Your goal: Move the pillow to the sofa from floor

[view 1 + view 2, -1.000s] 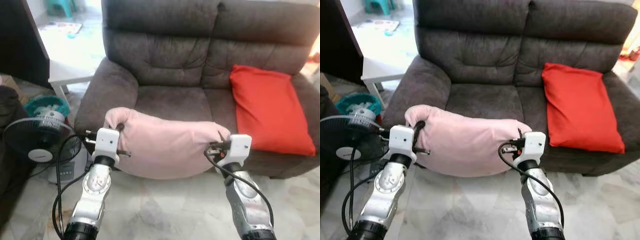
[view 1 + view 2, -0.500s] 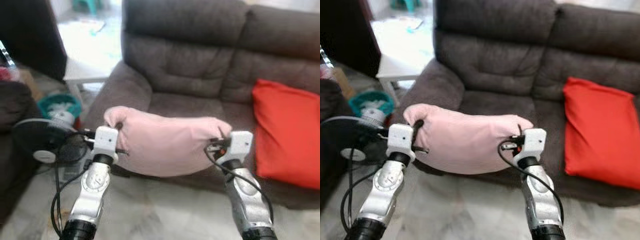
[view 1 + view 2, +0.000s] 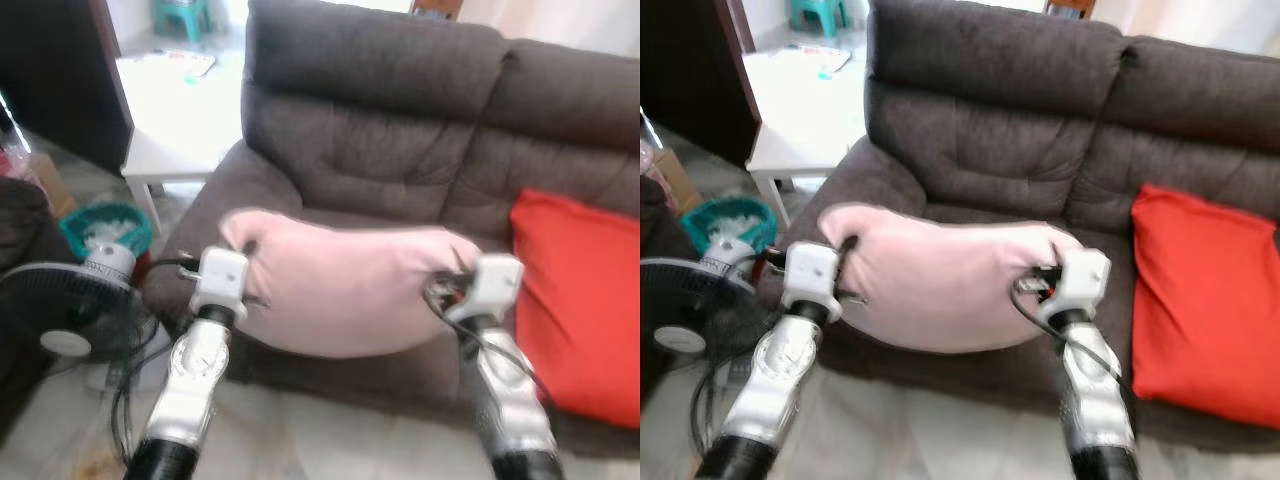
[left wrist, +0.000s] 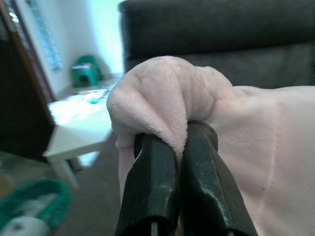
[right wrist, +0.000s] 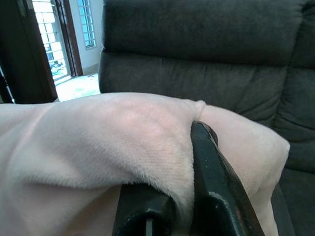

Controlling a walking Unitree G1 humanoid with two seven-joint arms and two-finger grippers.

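Pillow: the pink pillow (image 3: 350,290) hangs in the air in front of the sofa (image 3: 400,130), carried between both arms, level with the seat edge and clear of the floor.
Long axis: runs side to side, roughly parallel to the sofa's front edge, sagging a little in the middle.
Left gripper: the left gripper (image 4: 181,142) is clenched on a bunched corner at the pillow's left end; the wrist view shows fabric pinched between the two black fingers.
Right gripper: the right gripper (image 5: 189,162) is clamped on the pillow's right end, with plush fabric folded between its fingers.
Which way the pillow lies: it sits just beyond both grippers, between them and the seat cushion (image 3: 970,215), so the sofa is straight ahead of the load.
Nearer arm: neither looks clearly nearer; the ends appear about level, so both arms probably need to travel forward together.
Landing spot: the left seat looks free; a red cushion (image 3: 575,300) leans on the right seat, near the pillow's right end.
Risk: in my judgement, the right end could brush the red cushion if the pillow drifts to the right.
Surroundings: a fan (image 3: 65,320) stands on the floor to the left, beside a white low table (image 3: 175,130).
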